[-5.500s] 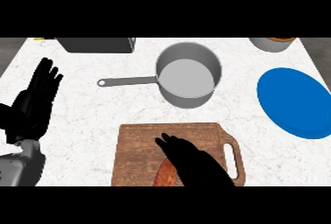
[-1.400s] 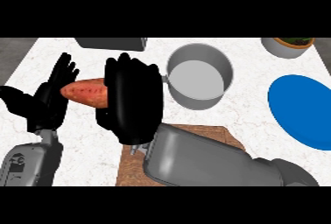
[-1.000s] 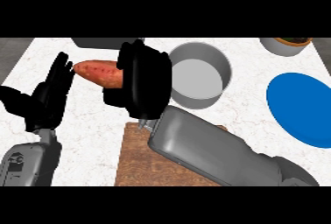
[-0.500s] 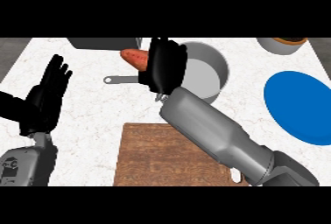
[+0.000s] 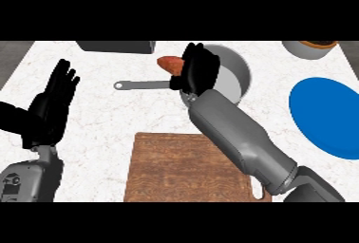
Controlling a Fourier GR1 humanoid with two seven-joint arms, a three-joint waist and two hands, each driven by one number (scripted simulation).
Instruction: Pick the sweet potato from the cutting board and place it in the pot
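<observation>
Counter: white marbled top (image 5: 105,114) filling pretty much the whole view, with a strip of dark grey floor or wall past its edge at 10 o'clock and again in the 2 o'clock corner.

Cutting board: brown wood (image 5: 182,171) at 6 o'clock, nothing lying on the part that shows. The right forearm (image 5: 235,133) crosses its right-hand corner.

Pot: grey metal (image 5: 235,78) at roughly 12 to 1 o'clock, with a pale inside. Its long handle (image 5: 144,85) sticks out toward 9 o'clock.

Other stuff: blue plate (image 5: 329,118) at 3 o'clock, cut off by the edge. Dark grey box (image 5: 116,46) at 11 o'clock. Grey bowl (image 5: 308,48) with something brown in it, up at 1 to 2 o'clock.

Sweet potato: orange-red with a rounded end (image 5: 169,63). Only that end shows, the rest is hidden behind the hand. It sits at 12 o'clock, up off the board, just outside the pot's left rim and just above where the handle joins.

Right hand: black (image 5: 196,71), seen from the back, overlapping the pot's left rim and clasped round the sweet potato.

Left hand: black (image 5: 51,111), resting at 9 o'clock, fingers straight and pointing up, holding nothing.
</observation>
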